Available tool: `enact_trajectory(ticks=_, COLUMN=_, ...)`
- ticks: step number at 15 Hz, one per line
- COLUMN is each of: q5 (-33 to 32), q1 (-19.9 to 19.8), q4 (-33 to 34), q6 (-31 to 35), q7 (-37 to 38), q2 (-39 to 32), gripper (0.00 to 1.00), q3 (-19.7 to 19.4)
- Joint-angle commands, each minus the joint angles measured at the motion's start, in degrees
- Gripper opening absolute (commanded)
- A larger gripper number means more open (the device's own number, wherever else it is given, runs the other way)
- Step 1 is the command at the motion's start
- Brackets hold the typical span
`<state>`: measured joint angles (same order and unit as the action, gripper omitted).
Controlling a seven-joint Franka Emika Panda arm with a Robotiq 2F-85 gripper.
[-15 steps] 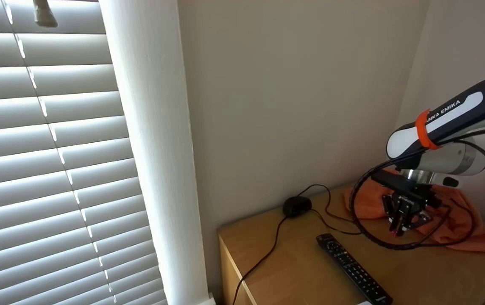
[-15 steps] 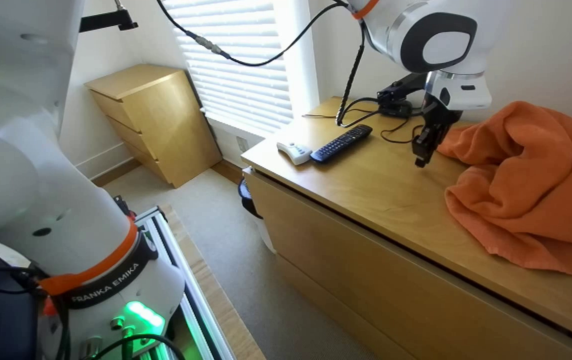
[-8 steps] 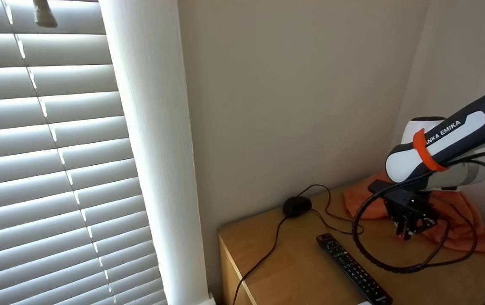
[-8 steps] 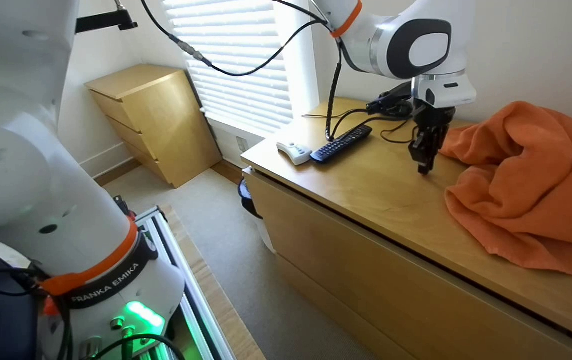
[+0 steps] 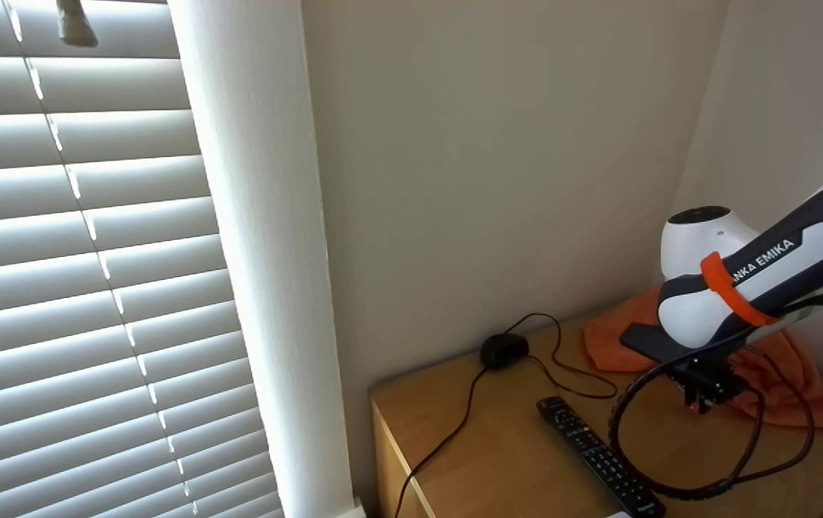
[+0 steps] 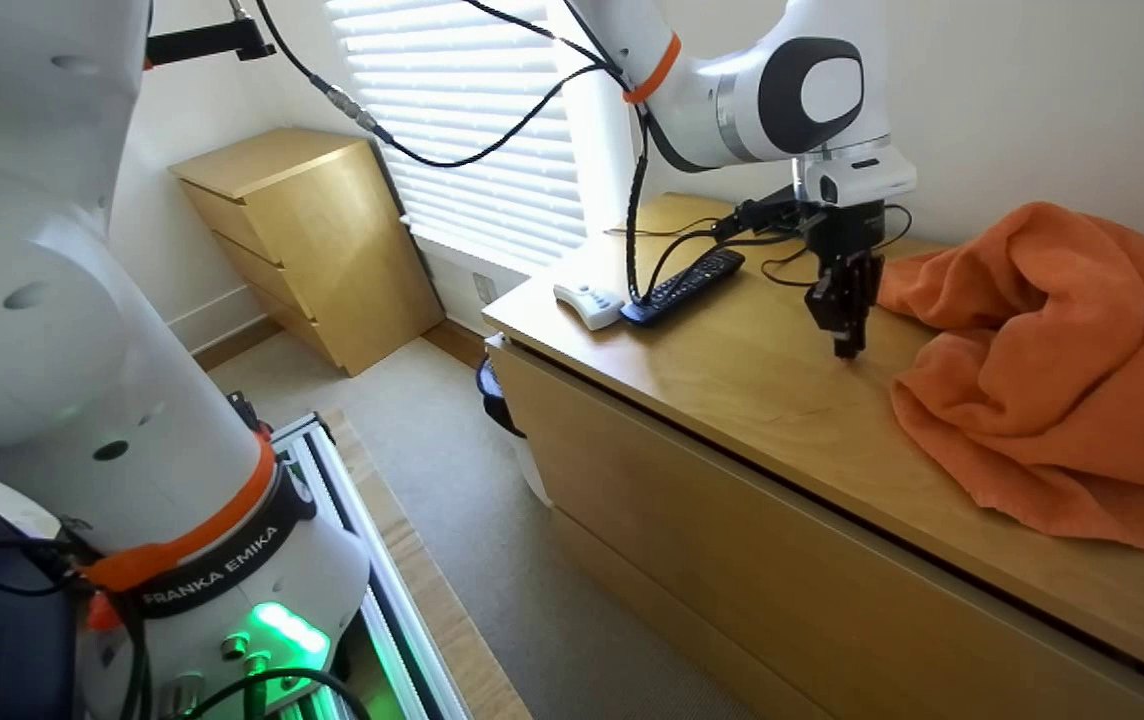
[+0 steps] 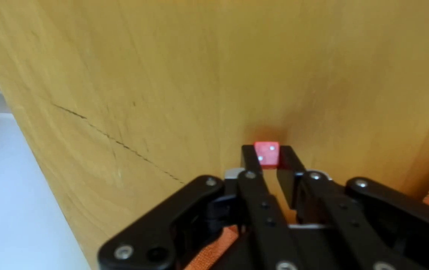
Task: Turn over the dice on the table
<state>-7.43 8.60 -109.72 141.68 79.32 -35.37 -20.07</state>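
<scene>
Pinching a red die (image 7: 267, 154), the jaws point down close over the table (image 6: 752, 375); whether the die touches it cannot be told. Two white dots show on the die's visible face. An orange towel (image 6: 1082, 390) lies near the jaws, and a black remote (image 5: 597, 455) lies farther off, just beside a white gadget (image 6: 589, 305).
</scene>
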Motion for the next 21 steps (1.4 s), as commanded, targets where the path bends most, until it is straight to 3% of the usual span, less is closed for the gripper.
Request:
enact_trajectory(ticks=1, q5=-5.99, q1=2.59, q4=-3.11, q6=4.07, q7=6.01, q2=0.54, gripper=0.05, q3=-1.77)
enact_trajectory(ticks=9, q5=-16.23, q1=5.91, q4=-4.06, q6=6.64, q7=14.64, q2=-0.80, gripper=0.06, q3=-4.21)
enact_trajectory(ticks=10, q5=-17.01, q1=5.97, q4=-4.08, q6=6.44, q7=15.37, q2=-0.86, gripper=0.18, q3=-4.18)
enact_trajectory(ticks=11, q5=-17.64, q1=5.98, q4=-4.13, q6=6.21, q7=15.90, q2=-0.83, gripper=0.44, q3=-4.08)
enact_trajectory(ticks=12, q5=-18.08, q1=5.93, q4=-4.20, q6=6.03, q7=16.31, q2=-0.76, gripper=0.44, q3=-3.93)
enact_trajectory(ticks=19, q5=-15.77, q1=3.52, q4=-4.36, q6=2.78, q7=13.03, q2=0.92, gripper=0.95, q3=-1.32)
enact_trajectory(ticks=21, q5=-12.28, q1=0.36, q4=-3.74, q6=-0.75, q7=8.77, q2=2.61, gripper=1.00, q3=1.37)
